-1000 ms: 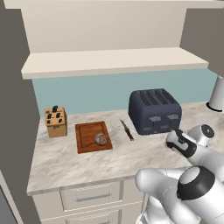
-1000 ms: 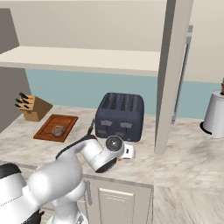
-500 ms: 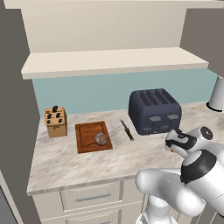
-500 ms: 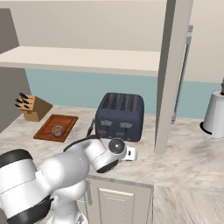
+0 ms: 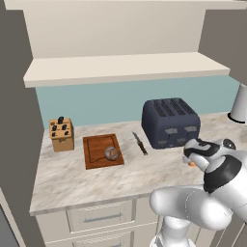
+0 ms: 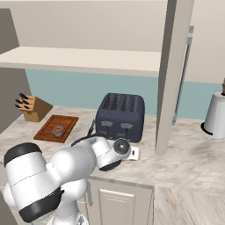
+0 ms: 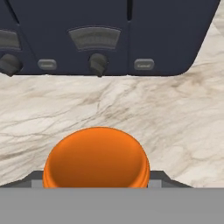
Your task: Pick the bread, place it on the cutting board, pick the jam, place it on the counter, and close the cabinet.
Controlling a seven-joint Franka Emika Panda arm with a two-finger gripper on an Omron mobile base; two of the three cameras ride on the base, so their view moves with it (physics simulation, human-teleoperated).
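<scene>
The jam (image 7: 96,159), an orange jar, sits between my gripper's (image 7: 98,178) fingers, and a sliver of the jam (image 5: 192,164) shows under the gripper (image 5: 192,160) low over the counter (image 5: 96,181), just in front of the toaster. Whether the jar touches the stone I cannot tell. The bread (image 5: 111,153), a small dark round loaf, lies on the reddish cutting board (image 5: 96,144) at the left, also seen as the bread (image 6: 58,131) on the cutting board (image 6: 49,125). The cabinet (image 5: 125,70) is open, its door (image 6: 173,74) standing edge-on.
A dark blue toaster (image 5: 170,122) stands right behind the hand. A knife (image 5: 140,143) lies between it and the board, and a wooden knife block (image 5: 61,134) stands at the far left. A white canister (image 6: 216,115) sits at the right, past the open door.
The arm's elbow has swung up and towards the cameras. The hand with the jar has stayed almost in place in front of the toaster.
</scene>
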